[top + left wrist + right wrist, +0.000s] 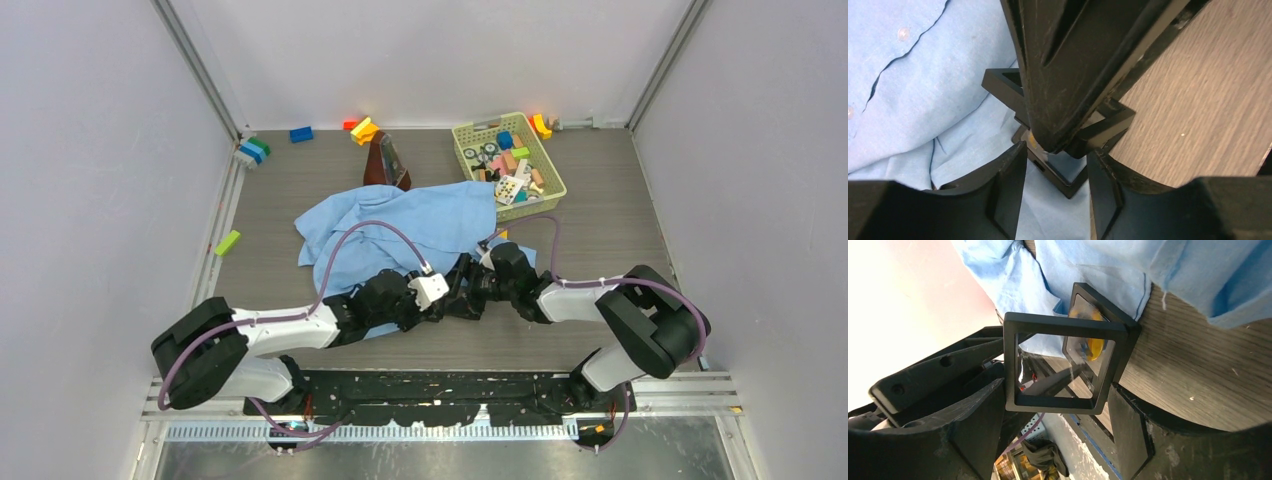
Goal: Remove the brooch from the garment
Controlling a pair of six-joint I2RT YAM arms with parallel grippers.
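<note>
The garment [420,225] is a light-blue shirt crumpled at the table's middle, also in the wrist views [923,90] [1088,265]. At its near edge both grippers meet. My right gripper [472,283] [1055,387] is shut on a hinged black square frame case [1058,325] with clear film, gripping its lower corners. Through the film shows a yellow-orange piece, the brooch [1093,342], held inside the case's rear frame. My left gripper [450,297] [1055,150] stands open with nothing between its fingers, just short of the frame's corner [1068,187]. A right-gripper finger [1073,65] fills the left wrist view.
A green basket [555,185] of toy pieces stands at the back right. A brown object [385,160] sits behind the shirt. Loose blocks lie along the back wall [301,134] [364,130], and a green one at the left edge [227,242].
</note>
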